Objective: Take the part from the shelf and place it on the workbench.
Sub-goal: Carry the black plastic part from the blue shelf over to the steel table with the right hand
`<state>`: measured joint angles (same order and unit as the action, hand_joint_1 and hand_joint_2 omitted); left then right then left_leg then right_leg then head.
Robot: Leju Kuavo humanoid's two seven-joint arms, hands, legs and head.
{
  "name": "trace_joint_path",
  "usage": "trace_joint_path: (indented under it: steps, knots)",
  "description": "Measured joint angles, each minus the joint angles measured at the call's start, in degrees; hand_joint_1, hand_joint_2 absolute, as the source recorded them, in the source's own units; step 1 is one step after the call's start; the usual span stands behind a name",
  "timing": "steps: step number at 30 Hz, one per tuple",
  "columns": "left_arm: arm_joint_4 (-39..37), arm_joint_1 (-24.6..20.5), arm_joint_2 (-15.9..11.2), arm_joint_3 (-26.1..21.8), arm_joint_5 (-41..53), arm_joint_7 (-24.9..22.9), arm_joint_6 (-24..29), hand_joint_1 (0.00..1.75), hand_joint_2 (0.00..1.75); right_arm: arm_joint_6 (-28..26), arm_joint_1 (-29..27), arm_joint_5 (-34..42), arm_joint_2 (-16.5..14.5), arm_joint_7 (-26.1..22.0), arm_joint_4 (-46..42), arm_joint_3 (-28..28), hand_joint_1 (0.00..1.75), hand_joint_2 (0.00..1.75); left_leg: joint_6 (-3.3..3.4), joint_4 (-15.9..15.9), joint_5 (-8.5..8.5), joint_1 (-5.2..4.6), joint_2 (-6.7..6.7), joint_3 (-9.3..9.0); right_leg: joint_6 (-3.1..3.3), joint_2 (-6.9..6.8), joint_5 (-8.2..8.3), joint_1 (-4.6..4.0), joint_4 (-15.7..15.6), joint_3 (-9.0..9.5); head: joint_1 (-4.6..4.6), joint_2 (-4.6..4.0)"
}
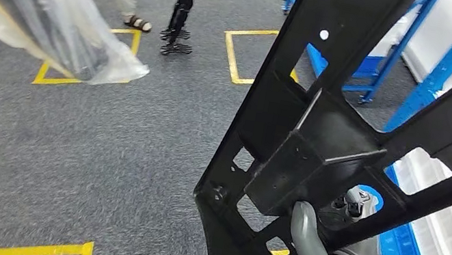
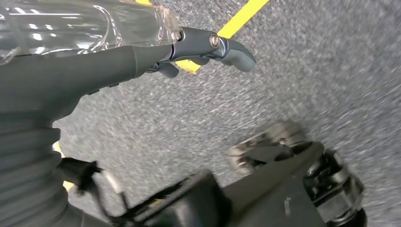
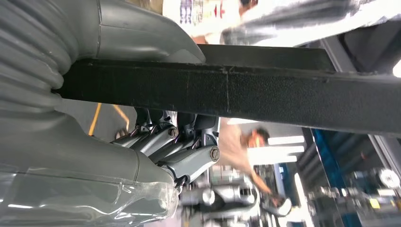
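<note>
Right hand (image 1: 337, 236) grips the black frame part (image 1: 316, 149), carried upright across the right half of the head view, off the blue shelf (image 1: 427, 71) at upper right. Left hand (image 2: 208, 47) hangs over grey carpet (image 1: 135, 154), fingers slightly curled, holding nothing. Pickup looks done; placing remains, with no table in sight yet.

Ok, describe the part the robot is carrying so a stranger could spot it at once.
Above the grey carpet, beside the blue shelving, the right hand grips a long black plastic frame panel. Its cut-out openings and raised centre block set it apart.
</note>
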<state>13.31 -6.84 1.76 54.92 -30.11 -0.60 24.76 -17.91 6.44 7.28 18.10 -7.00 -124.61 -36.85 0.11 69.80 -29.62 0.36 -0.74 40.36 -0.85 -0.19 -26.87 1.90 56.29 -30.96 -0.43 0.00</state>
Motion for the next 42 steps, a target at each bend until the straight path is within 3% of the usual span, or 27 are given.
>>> trace_joint_path:
  steps: [1, 2, 4, 6, 7, 9, 10, 12, 14, 16, 17, 18, 19, 21, 23, 25, 27, 29, 31, 32, 33, 34, 36, 38, 40, 42]
  knots:
    - [0.00, -0.17, 0.02, -0.01, -0.03, 0.05, 0.04, 0.00, 1.75, 0.08, 0.02, 0.00, 0.00, 0.04, 0.00, -0.03, 1.75, 1.75, -0.13, 2.27, -0.41, 0.10, 0.25, 1.24, 0.03, -0.90, -0.13, -0.03, 0.00, 0.09, -0.01, 0.00]
    - [0.00, -0.25, 0.03, -0.01, -0.05, 0.06, 0.07, 0.00, 1.75, 0.16, 0.06, 0.00, -0.01, 0.09, 0.00, -0.06, 1.75, 1.75, -0.21, 2.40, 0.16, 0.18, 0.42, 1.34, 0.02, -1.71, -0.27, -0.04, 0.00, 0.22, -0.02, 0.00]
    - [0.00, -0.08, 0.04, 0.00, -0.07, -0.03, 0.14, 0.00, 1.75, 0.34, 0.22, 0.00, -0.02, 0.14, -0.01, -0.10, 1.75, 1.75, -0.04, -4.40, 3.80, 0.18, 1.48, -2.24, -0.15, -3.03, -0.64, -0.07, -0.01, 0.75, -0.02, 0.00]
    - [-0.01, 0.12, 0.03, 0.02, -0.09, -0.15, 0.18, 0.00, 1.75, 0.44, 0.40, 0.01, -0.03, 0.17, -0.02, -0.13, 1.75, 1.75, 0.61, -12.13, 6.40, -0.40, 3.70, -6.16, -0.60, -4.11, -1.07, -0.32, -0.03, 1.29, -0.02, 0.00]
    - [-0.02, 0.16, 0.03, 0.04, -0.10, -0.19, 0.19, 0.00, 1.75, 0.45, 0.46, 0.01, -0.03, 0.21, -0.02, -0.15, 1.75, 1.75, 1.00, -13.87, 6.73, -0.72, 4.38, -6.90, -0.87, -4.60, -1.24, -0.45, -0.07, 1.44, -0.01, 0.00]
    - [-0.02, 0.22, 0.03, 0.05, -0.13, -0.21, 0.22, 0.00, 1.75, 0.46, 0.58, 0.02, -0.03, 0.27, -0.03, -0.19, 1.75, 1.75, 1.63, -14.35, 6.61, -1.05, 3.65, -6.77, -1.43, -5.71, -1.45, -0.63, -0.32, 1.74, 0.04, 0.00]
    - [-0.02, 0.36, 0.04, 0.05, -0.12, -0.26, 0.23, 0.00, 1.75, 0.45, 0.64, 0.02, -0.02, 0.29, -0.06, -0.21, 1.75, 1.75, 1.95, -14.57, 6.73, -0.86, 2.99, -6.89, -1.74, -5.73, -1.65, -0.57, -0.37, 1.95, 0.05, 0.00]
    - [-0.02, 0.59, 0.04, 0.06, -0.06, -0.38, 0.22, 0.00, 1.75, 0.42, 0.68, 0.01, 0.00, 0.27, -0.13, -0.21, 1.75, 1.75, 2.64, -15.25, 7.08, -0.42, 1.68, -7.45, -2.18, -3.74, -3.22, -0.50, 1.68, 1.45, 0.16, 0.00]
    - [-0.02, 0.57, 0.05, 0.07, 0.03, -0.54, 0.25, 0.00, 1.75, 0.38, 0.47, 0.01, 0.03, 0.23, -0.19, -0.21, 1.75, 1.75, 3.10, -15.52, 7.22, -0.19, 0.34, -7.78, -2.29, -1.09, -6.65, -0.44, 8.59, -1.86, 0.39, 0.00]
    - [-0.02, 0.60, 0.05, 0.07, 0.05, -0.75, 0.26, 0.00, 1.75, 0.30, 0.20, 0.02, 0.10, 0.23, -0.19, -0.22, 1.75, 1.75, 3.23, -15.49, 7.19, -0.19, -1.27, -7.83, -2.38, -0.46, -8.75, -0.48, 15.65, -5.97, 0.51, 0.00]
    - [-0.02, 0.64, 0.05, 0.08, 0.04, -0.81, 0.24, 0.00, 1.75, 0.26, 0.10, 0.02, 0.13, 0.24, -0.18, -0.22, 1.75, 1.75, 3.22, -15.46, 7.16, -0.14, -2.15, -7.89, -2.43, -0.42, -8.13, -0.47, 16.47, -6.86, 0.52, 0.00]
    - [-0.02, 0.67, 0.06, 0.08, 0.02, -0.85, 0.23, 0.00, 1.75, 0.23, 0.06, 0.02, 0.15, 0.25, -0.18, -0.22, 1.75, 1.75, 3.15, -15.42, 7.12, -0.06, -3.05, -8.00, -2.46, -0.34, -6.38, -0.41, 14.82, -6.54, 0.54, 0.00]
    - [-0.02, 0.66, 0.07, 0.08, 0.02, -0.84, 0.22, 0.00, 1.75, 0.23, 0.04, 0.02, 0.15, 0.24, -0.18, -0.22, 1.75, 1.75, 3.02, -15.36, 7.03, 0.05, -3.94, -8.17, -2.50, 0.09, -3.92, -0.27, 11.16, -5.16, 0.55, 0.00]
    - [-0.02, 0.56, 0.08, 0.08, 0.01, -0.81, 0.22, 0.00, 1.75, 0.22, 0.03, 0.02, 0.16, 0.22, -0.19, -0.23, 1.75, 1.75, 2.51, -15.06, 6.72, 0.09, -5.55, -8.27, -2.53, 2.69, -0.19, 0.14, 3.24, -1.88, 0.57, 0.00]
    - [-0.02, 0.50, 0.08, 0.07, -0.03, -0.78, 0.26, 0.00, 1.75, 0.21, 0.05, 0.05, 0.17, 0.19, -0.21, -0.24, 1.75, 1.75, 1.81, -14.92, 6.53, 0.08, -6.75, -7.96, -2.16, 4.32, 0.59, 0.18, -0.02, -0.49, 0.53, 0.00]
    - [-0.02, 0.56, 0.02, 0.06, -0.09, -0.75, 0.34, 0.00, 1.75, 0.21, 0.20, 0.09, 0.18, 0.14, -0.22, -0.25, 1.75, 1.75, 1.12, -15.09, 6.53, 0.33, -7.51, -7.62, -1.37, 3.23, 0.57, -0.04, -0.18, -0.38, 0.49, 0.00]
    - [-0.02, 0.63, 0.01, 0.10, -0.14, -0.63, 0.41, 0.00, 1.75, 0.21, 0.33, 0.24, 0.13, 0.04, -0.26, -0.27, 1.75, 1.75, 0.56, -12.88, 5.31, 0.33, -5.04, -6.51, -0.61, 1.87, 0.62, -0.03, -0.33, -0.19, 0.21, 0.00]
    - [-0.02, 0.43, -0.01, 0.15, -0.28, -0.39, 0.47, 0.00, 1.75, 0.21, 0.29, 0.43, 0.07, -0.05, -0.30, -0.30, 1.75, 1.75, 0.11, -5.99, 2.02, 0.22, -1.22, -3.19, -0.14, 0.32, 0.46, -0.12, -0.40, -0.02, -0.10, -0.01]
    - [-0.02, 0.01, -0.05, 0.13, -0.39, -0.20, 0.50, 0.00, 1.75, 0.21, 0.24, 0.49, 0.05, -0.08, -0.31, -0.32, 1.75, 1.75, -0.13, 1.42, -0.71, 0.30, 0.08, 0.57, 0.03, -1.44, 0.19, -0.37, -0.38, 0.12, -0.17, -0.01]
    - [-0.02, -0.12, -0.07, 0.13, -0.38, -0.17, 0.50, 0.00, 1.75, 0.21, 0.25, 0.51, 0.05, -0.08, -0.31, -0.33, 1.75, 1.75, -0.10, 2.73, -0.76, 0.29, 0.29, 1.23, 0.04, -2.37, 0.02, -0.49, -0.38, 0.26, -0.17, -0.01]
    - [-0.02, -0.11, -0.07, 0.13, -0.37, -0.16, 0.50, 0.00, 1.75, 0.21, 0.26, 0.51, 0.05, -0.08, -0.31, -0.33, 1.75, 1.75, 0.05, 1.51, 0.30, 0.27, 0.50, 0.55, 0.00, -3.18, -0.17, -0.58, -0.38, 0.49, -0.18, 0.00]
    - [-0.02, 0.00, -0.08, 0.15, -0.37, -0.16, 0.50, 0.00, 1.75, 0.21, 0.29, 0.51, 0.05, -0.08, -0.31, -0.33, 1.75, 1.75, 0.34, -1.93, 2.13, 0.17, 0.95, -1.27, -0.10, -3.93, -0.40, -0.65, -0.38, 0.81, -0.18, 0.00]
    - [-0.02, 0.39, -0.10, 0.25, -0.30, -0.14, 0.47, 0.00, 1.75, 0.21, 0.30, 0.52, 0.04, -0.08, -0.31, -0.33, 1.75, 1.75, 1.35, -10.42, 5.23, -0.52, 3.52, -5.64, -0.46, -5.22, -0.91, -0.84, -0.41, 1.49, -0.17, 0.00]
    - [-0.02, 0.70, -0.12, 0.38, -0.14, -0.18, 0.35, 0.00, 1.75, 0.09, 0.27, 0.54, 0.04, -0.08, -0.31, -0.34, 1.75, 1.75, 2.20, -14.19, 5.94, -1.31, 5.12, -7.34, -0.96, -6.33, -1.31, -1.00, -0.48, 1.86, -0.15, -0.01]
    - [-0.03, 0.96, -0.12, 0.51, 0.03, -0.63, 0.08, 0.00, 1.75, -0.14, 0.27, 0.54, 0.03, -0.09, -0.32, -0.34, 1.75, 1.75, 2.68, -14.46, 5.91, -1.49, 3.89, -7.39, -1.52, -7.37, -1.57, -1.04, -0.77, 2.19, -0.16, -0.01]
    - [-0.03, 1.04, -0.12, 0.70, 0.09, -1.31, -0.22, 0.00, 1.75, -0.33, 0.31, 0.49, 0.05, -0.03, -0.34, -0.31, 1.75, 1.75, 3.21, -15.13, 6.21, -1.13, 2.43, -8.00, -2.02, -5.69, -2.64, -0.89, 0.31, 2.19, -0.06, 0.00]
